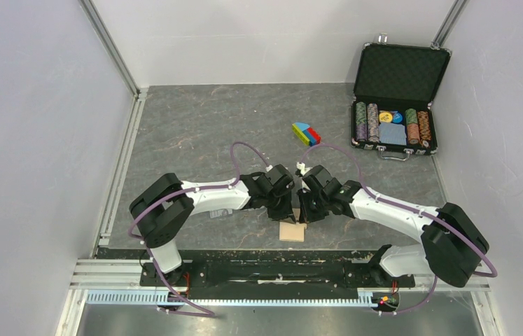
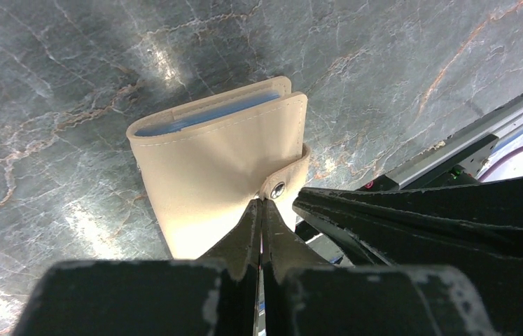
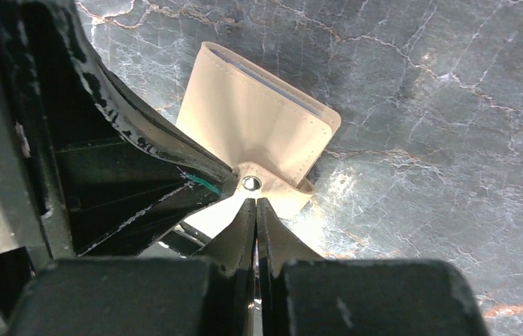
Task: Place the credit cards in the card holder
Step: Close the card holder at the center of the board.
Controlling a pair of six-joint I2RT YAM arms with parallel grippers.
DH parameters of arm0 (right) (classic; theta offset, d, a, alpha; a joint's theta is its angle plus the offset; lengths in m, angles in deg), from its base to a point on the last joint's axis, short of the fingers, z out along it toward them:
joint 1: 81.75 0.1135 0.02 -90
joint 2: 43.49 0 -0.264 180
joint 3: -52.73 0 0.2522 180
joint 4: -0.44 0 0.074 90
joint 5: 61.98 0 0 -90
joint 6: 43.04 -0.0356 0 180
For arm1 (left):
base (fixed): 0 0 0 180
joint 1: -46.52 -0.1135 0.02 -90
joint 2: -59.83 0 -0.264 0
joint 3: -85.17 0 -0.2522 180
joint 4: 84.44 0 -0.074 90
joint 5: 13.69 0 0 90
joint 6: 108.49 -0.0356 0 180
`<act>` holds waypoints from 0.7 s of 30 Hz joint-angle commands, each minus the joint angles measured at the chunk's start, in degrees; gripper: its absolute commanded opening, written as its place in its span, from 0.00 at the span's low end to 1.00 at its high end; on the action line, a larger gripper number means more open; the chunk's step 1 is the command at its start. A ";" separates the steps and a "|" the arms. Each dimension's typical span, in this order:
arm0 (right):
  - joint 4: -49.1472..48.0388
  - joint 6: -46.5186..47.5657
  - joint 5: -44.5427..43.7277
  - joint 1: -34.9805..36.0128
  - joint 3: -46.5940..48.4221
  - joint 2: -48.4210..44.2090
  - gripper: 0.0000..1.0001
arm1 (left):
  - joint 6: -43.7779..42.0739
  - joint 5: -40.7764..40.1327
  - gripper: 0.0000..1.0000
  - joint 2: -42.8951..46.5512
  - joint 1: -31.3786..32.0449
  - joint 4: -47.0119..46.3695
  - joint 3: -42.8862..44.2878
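Tan leather-like folding card holder (image 2: 216, 161) folded shut, flat on grey marbled desk (image 2: 55, 70), close to near edge, mid-width. Fingers pressed together on both: left gripper (image 2: 261, 204) tips at strap tab beside round metal snap button (image 2: 277, 187); right gripper (image 3: 255, 203) tips at same tab from opposite side. Can't tell if tab pinched.

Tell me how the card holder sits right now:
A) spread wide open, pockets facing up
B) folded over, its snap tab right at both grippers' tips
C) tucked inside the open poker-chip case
B: the card holder is folded over, and its snap tab sits right by the closed tips of the left gripper and the right gripper.
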 commanded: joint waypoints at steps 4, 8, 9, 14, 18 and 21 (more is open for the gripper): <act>-2.49 0.34 1.67 -0.15 -0.19 -1.14 0.00 | -2.96 -1.93 0.02 1.32 0.57 2.28 2.67; -3.31 0.11 2.07 -0.17 -0.96 -0.97 0.00 | -2.83 -1.59 0.02 0.26 0.66 2.38 2.67; -3.36 0.03 2.04 -0.15 -1.18 -0.87 0.00 | -2.85 -1.57 0.02 0.10 0.66 2.41 2.60; -4.41 -0.19 2.47 -0.11 -2.27 -0.20 0.00 | -2.91 -1.20 0.02 -0.32 0.83 2.40 2.58; -5.35 -0.36 2.81 -0.15 -2.77 0.38 0.00 | -2.66 -1.29 0.02 -0.23 1.08 2.40 2.06; -5.49 -0.49 2.82 -0.15 -2.76 0.23 0.00 | -2.65 -1.43 0.02 0.25 1.18 2.38 1.88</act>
